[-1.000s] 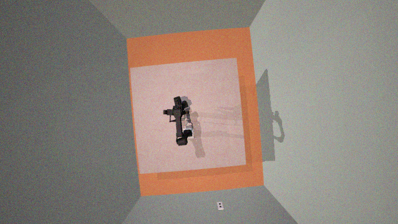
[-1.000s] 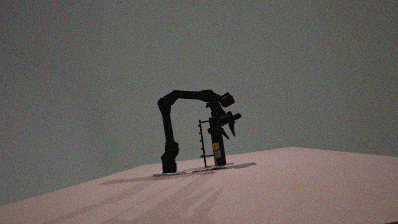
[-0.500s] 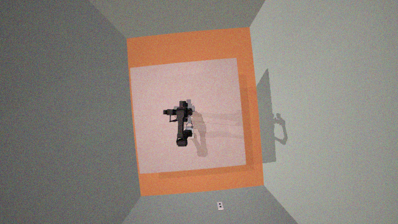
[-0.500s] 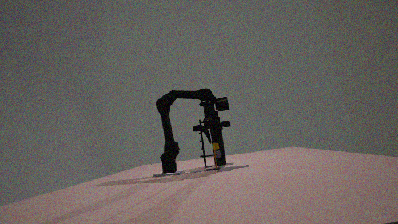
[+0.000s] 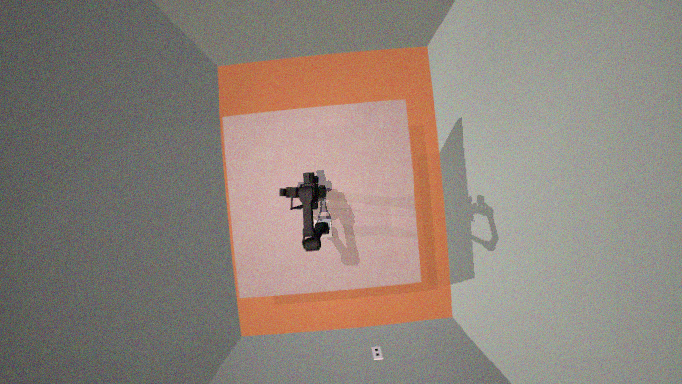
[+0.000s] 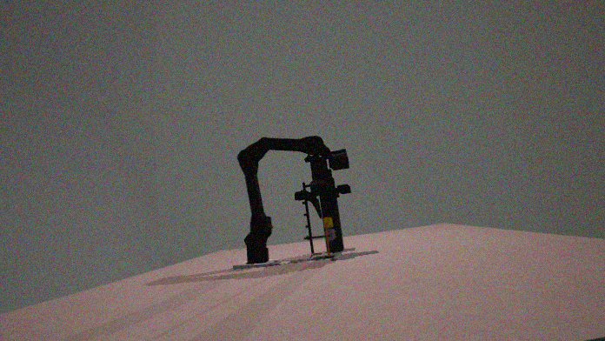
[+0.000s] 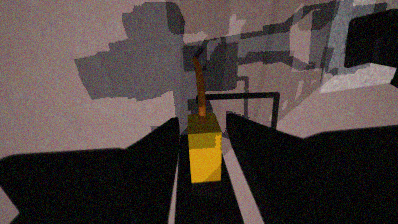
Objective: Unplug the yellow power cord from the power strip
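The power strip [image 5: 290, 192] [image 6: 338, 237] is a black column standing upright. The yellow plug [image 6: 328, 222] [image 7: 205, 157] sits low against its face, and the yellow-orange cord [image 6: 328, 244] [image 7: 200, 85] runs from it down to the table. Whether the plug is fully seated cannot be told. My gripper [image 6: 321, 216] [image 7: 202, 122] points down close beside the strip, its fingers partway open with nothing held. In the wrist view the plug shows between the fingers, with light gaps along its sides; contact is not visible. In the top view the arm hides the plug.
A thin black upright frame [image 6: 309, 217] [image 7: 276, 110] with short pegs stands beside the strip, close to my gripper. The arm's base [image 6: 257, 254] stands on the pale table [image 5: 274, 260] [image 6: 435, 283]. A white wall socket [image 5: 377, 353] shows below the table in the top view.
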{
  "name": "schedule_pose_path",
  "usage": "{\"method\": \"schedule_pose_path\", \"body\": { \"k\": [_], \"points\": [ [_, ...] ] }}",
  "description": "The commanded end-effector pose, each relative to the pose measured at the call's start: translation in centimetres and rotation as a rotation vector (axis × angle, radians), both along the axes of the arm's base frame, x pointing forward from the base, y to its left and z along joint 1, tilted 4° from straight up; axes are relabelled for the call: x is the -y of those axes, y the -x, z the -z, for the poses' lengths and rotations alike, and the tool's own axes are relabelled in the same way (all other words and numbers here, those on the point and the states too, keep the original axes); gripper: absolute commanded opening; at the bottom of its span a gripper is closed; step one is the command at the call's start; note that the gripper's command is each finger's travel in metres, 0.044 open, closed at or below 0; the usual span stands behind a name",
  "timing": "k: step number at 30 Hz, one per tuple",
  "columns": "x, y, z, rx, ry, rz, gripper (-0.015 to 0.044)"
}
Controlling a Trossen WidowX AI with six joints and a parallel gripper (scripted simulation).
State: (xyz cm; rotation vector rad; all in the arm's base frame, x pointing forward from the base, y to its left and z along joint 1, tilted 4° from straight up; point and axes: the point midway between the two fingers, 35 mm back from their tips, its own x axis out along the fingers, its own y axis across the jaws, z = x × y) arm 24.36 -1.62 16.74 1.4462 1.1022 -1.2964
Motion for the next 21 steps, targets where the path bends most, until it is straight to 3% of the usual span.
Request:
{"method": "schedule_pose_path", "body": {
  "k": [1, 21],
  "points": [
    [-0.6, -0.1, -0.1, -0.002, 0.003, 0.006, 0.016],
    [-2.2, -0.4, 0.9, -0.001, 0.002, 0.006, 0.016]
  ]
}}
